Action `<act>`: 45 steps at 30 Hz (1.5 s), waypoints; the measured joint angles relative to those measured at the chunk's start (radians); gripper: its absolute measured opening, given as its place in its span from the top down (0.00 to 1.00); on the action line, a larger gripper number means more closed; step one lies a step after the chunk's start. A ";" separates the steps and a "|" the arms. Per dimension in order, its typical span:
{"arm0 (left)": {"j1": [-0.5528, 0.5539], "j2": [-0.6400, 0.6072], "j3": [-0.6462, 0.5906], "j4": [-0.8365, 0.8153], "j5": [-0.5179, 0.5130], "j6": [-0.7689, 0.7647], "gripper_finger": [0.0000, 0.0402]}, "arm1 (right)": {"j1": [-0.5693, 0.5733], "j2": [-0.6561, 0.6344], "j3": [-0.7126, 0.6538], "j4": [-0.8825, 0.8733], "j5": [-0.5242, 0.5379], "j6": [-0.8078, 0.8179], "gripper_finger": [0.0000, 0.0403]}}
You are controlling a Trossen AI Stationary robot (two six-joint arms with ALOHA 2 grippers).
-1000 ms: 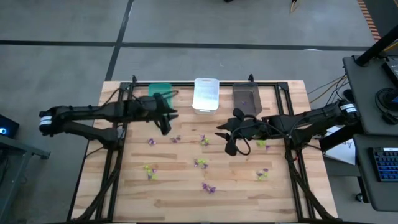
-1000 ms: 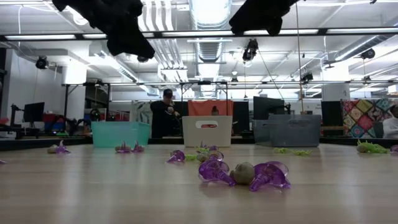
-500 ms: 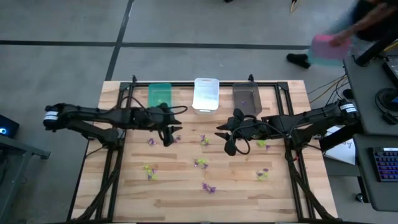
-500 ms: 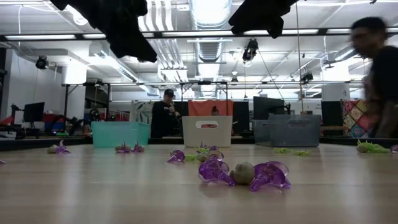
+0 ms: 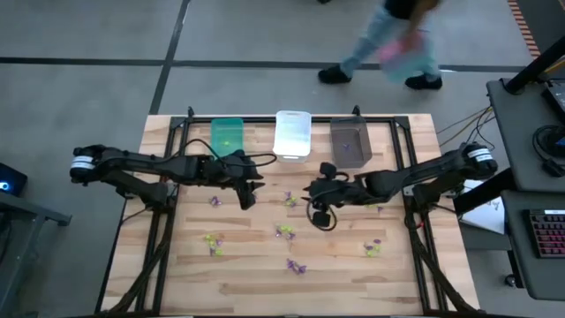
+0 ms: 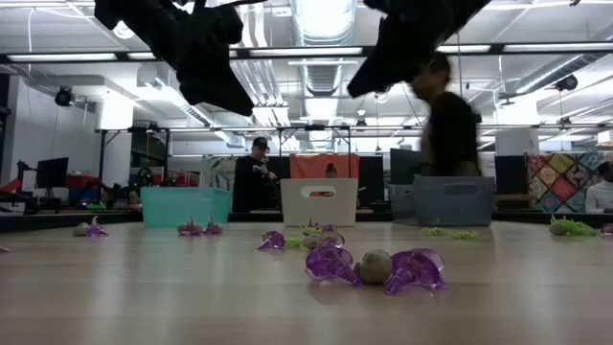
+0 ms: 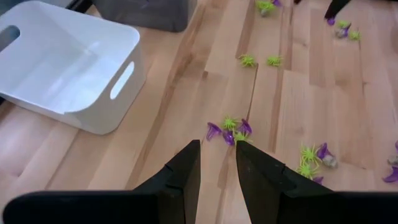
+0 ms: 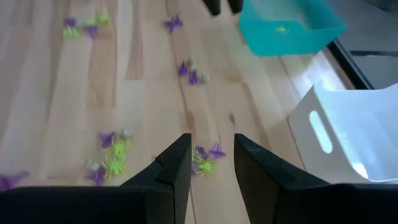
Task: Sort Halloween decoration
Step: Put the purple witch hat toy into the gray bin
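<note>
The Halloween decoration pieces lie loose on the wooden table (image 5: 177, 265). They are tiny purple and yellow-green spiky trinkets. One cluster (image 5: 289, 199) lies mid-table between my two grippers, also seen as the cluster (image 7: 229, 130) and the cluster (image 8: 205, 155). Others lie at the near middle (image 5: 296, 265) and at the left (image 5: 212, 240). My left gripper (image 5: 249, 193) hangs open above the table, left of that cluster. My right gripper (image 5: 310, 201) hangs open to the cluster's right. Both point slanting down at it, with nothing between their fingers.
Three bins stand in a row at the far edge: green (image 5: 227, 136), white (image 5: 293, 134) and dark grey (image 5: 350, 141). More trinkets lie at the right (image 5: 372, 248) and near the front (image 6: 374, 267). A person (image 5: 388, 40) walks past beyond the table's far edge.
My left gripper has moved toward the table's right and near edges and sunk, closing on the middle cluster. My right gripper has sunk and tipped further down, shifting slightly toward the left. Both have stayed open. A person has crossed behind the table from right toward left.
</note>
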 joint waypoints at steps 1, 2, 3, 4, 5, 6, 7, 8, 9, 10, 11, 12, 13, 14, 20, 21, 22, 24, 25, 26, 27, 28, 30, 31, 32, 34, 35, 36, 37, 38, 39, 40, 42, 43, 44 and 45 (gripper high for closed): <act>-0.001 0.003 0.000 0.001 0.000 -0.002 0.79 | 0.000 0.017 0.000 0.000 0.000 -0.013 0.73; -0.004 0.007 0.000 0.001 0.000 -0.007 0.79 | 0.000 0.035 0.000 0.005 0.000 -0.021 0.73; -0.005 0.010 0.000 0.001 0.000 -0.017 0.79 | 0.000 0.048 0.000 0.011 0.000 -0.030 0.73; -0.006 0.013 0.000 0.004 0.000 -0.030 0.79 | 0.000 0.065 0.000 0.009 0.000 -0.037 0.73; -0.006 0.015 0.000 0.008 0.000 -0.046 0.79 | 0.000 0.080 0.000 0.011 0.000 -0.040 0.73; -0.006 0.015 0.000 0.009 0.000 -0.064 0.79 | 0.000 0.093 0.000 0.015 0.000 -0.044 0.73; -0.007 0.015 0.000 0.008 0.000 -0.078 0.79 | 0.000 0.106 0.000 0.016 0.000 -0.048 0.73; -0.009 0.017 0.000 0.010 0.000 -0.088 0.79 | 0.000 0.118 0.000 0.016 0.000 -0.049 0.73; -0.012 0.017 0.000 0.012 0.000 -0.094 0.79 | 0.000 0.130 0.000 0.022 0.000 -0.049 0.73; -0.016 0.017 0.000 0.011 0.000 -0.097 0.79 | 0.000 0.141 0.000 0.032 0.000 -0.049 0.73; -0.023 0.017 0.000 0.012 0.000 -0.098 0.79 | 0.000 0.149 0.000 0.037 0.000 -0.049 0.73; -0.029 0.017 0.000 0.015 0.000 -0.097 0.79 | 0.000 0.159 0.000 0.037 0.000 -0.050 0.73; -0.036 0.017 0.000 0.016 0.000 -0.096 0.79 | 0.000 0.166 0.000 0.038 0.000 -0.051 0.73; -0.042 0.017 0.000 0.015 0.000 -0.095 0.79 | 0.000 0.174 0.000 0.039 0.000 -0.051 0.73; -0.080 0.017 -0.002 0.037 -0.001 -0.070 0.79 | -0.021 0.192 -0.002 0.114 -0.056 -0.094 0.73; -0.085 0.017 -0.003 0.045 -0.001 -0.069 0.79 | -0.030 0.192 -0.002 0.131 -0.083 -0.101 0.73; -0.088 0.017 -0.003 0.052 -0.001 -0.067 0.79 | -0.041 0.192 -0.002 0.148 -0.106 -0.109 0.73; -0.091 0.017 -0.003 0.054 -0.002 -0.067 0.79 | -0.061 0.192 -0.002 0.181 -0.137 -0.121 0.73; -0.091 0.017 -0.003 0.054 -0.002 -0.067 0.79 | -0.072 0.192 -0.002 0.200 -0.148 -0.127 0.73; -0.091 0.017 -0.004 0.054 -0.002 -0.067 0.79 | -0.081 0.192 -0.002 0.221 -0.155 -0.134 0.73; -0.091 0.017 -0.005 0.053 -0.002 -0.067 0.79 | -0.090 0.194 -0.004 0.243 -0.157 -0.137 0.73; -0.091 0.017 -0.008 0.052 -0.002 -0.067 0.79 | -0.098 0.201 -0.004 0.263 -0.157 -0.140 0.73; -0.091 0.017 -0.011 0.051 -0.002 -0.067 0.79 | -0.113 0.209 -0.005 0.276 -0.157 -0.140 0.73; -0.091 0.017 -0.013 0.050 -0.002 -0.067 0.79 | -0.120 0.218 -0.005 0.276 -0.157 -0.140 0.73; -0.091 0.017 -0.015 0.051 -0.002 -0.067 0.79 | -0.126 0.226 -0.005 0.281 -0.157 -0.140 0.73; -0.091 0.017 -0.016 0.049 -0.002 -0.067 0.79 | -0.137 0.246 -0.005 0.282 -0.157 -0.136 0.73; -0.091 0.017 -0.016 0.051 -0.003 -0.067 0.79 | -0.141 0.259 -0.005 0.289 -0.157 -0.132 0.73; -0.091 0.017 -0.016 0.052 -0.003 -0.066 0.79 | -0.146 0.273 -0.005 0.298 -0.157 -0.126 0.73; -0.091 0.017 -0.016 0.052 -0.003 -0.063 0.79 | -0.151 0.286 -0.005 0.300 -0.157 -0.124 0.73; -0.091 0.017 -0.016 0.054 -0.003 -0.059 0.79 | -0.155 0.298 -0.005 0.299 -0.157 -0.118 0.73; -0.091 0.017 -0.016 0.056 -0.003 -0.055 0.79 | -0.159 0.314 -0.005 0.300 -0.154 -0.112 0.73; -0.091 0.017 -0.016 0.056 -0.003 -0.054 0.79 | -0.165 0.327 -0.005 0.302 -0.150 -0.100 0.73; -0.091 0.017 -0.016 0.057 -0.003 -0.054 0.79 | -0.177 0.348 -0.006 0.299 -0.150 -0.075 0.73; -0.091 0.016 -0.016 0.057 -0.003 -0.053 0.79 | -0.184 0.359 -0.006 0.303 -0.149 -0.063 0.73; -0.091 0.017 -0.016 0.059 -0.004 -0.053 0.79 | -0.190 0.365 -0.006 0.306 -0.149 -0.052 0.73; -0.091 0.016 -0.016 0.059 -0.004 -0.053 0.79 | -0.195 0.371 -0.006 0.306 -0.149 -0.041 0.73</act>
